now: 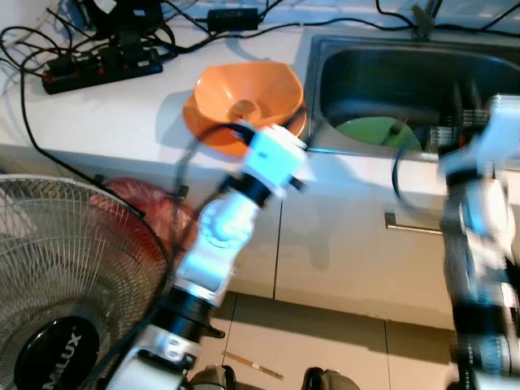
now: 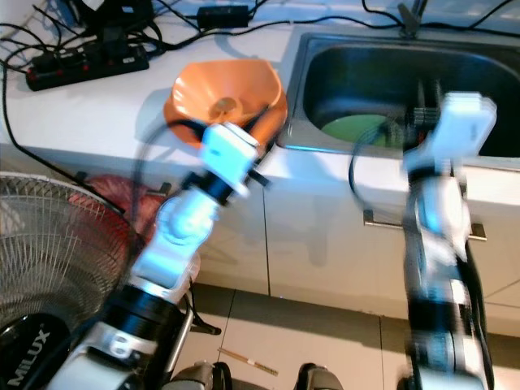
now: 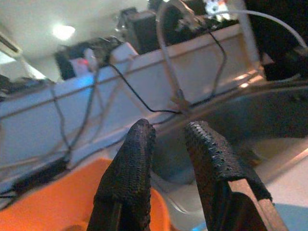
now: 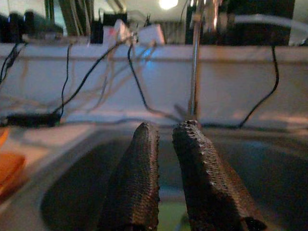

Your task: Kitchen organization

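An orange bowl (image 1: 248, 93) sits on an orange plate (image 1: 203, 126) on the white counter (image 1: 106, 114), just left of the steel sink (image 1: 341, 57). A green plate (image 1: 374, 130) lies in the sink. My left arm is raised, its wrist (image 1: 275, 158) at the counter's front edge before the bowl. In the left wrist view my left gripper (image 3: 169, 132) is slightly open and empty, above the bowl (image 3: 53, 207) and pointing toward the sink. My right arm's wrist (image 1: 487, 130) is at the sink's front rim. My right gripper (image 4: 166, 130) is slightly open and empty over the basin.
A black power strip (image 1: 101, 67) and tangled cables lie at the back left of the counter. A wire-caged fan (image 1: 57, 276) stands low on the left, beside a red bag (image 1: 150, 211). Cabinet doors with a handle (image 1: 414, 226) are below. The tap (image 4: 195, 62) rises behind the sink.
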